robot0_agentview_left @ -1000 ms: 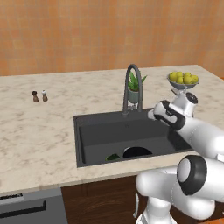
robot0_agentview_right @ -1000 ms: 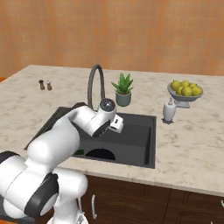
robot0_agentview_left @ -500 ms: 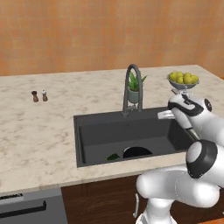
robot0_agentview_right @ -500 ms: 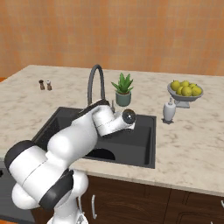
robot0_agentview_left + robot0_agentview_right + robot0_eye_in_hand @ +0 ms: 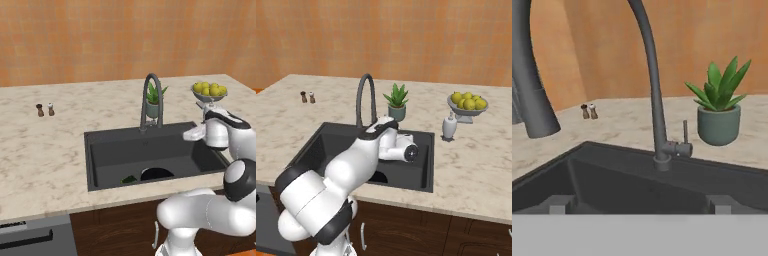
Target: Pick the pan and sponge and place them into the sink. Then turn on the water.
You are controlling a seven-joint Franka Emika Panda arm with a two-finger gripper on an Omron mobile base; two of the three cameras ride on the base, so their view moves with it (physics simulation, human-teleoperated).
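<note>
**Arm swings right over the sink**

The wrist moves from the middle of the sink (image 5: 100, 150) toward its right end, turning its gripper (image 5: 640, 202) to face the faucet (image 5: 657, 100). The elbow rises a little against the counter's front edge.

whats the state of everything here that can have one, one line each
sink: holds the pan and sponge
pan: lying on the sink floor, front edge
sponge: in the sink, left of the pan
faucet: no water running from the spout
faucet lever: upright
gripper: open, holding nothing, over the sink
</note>
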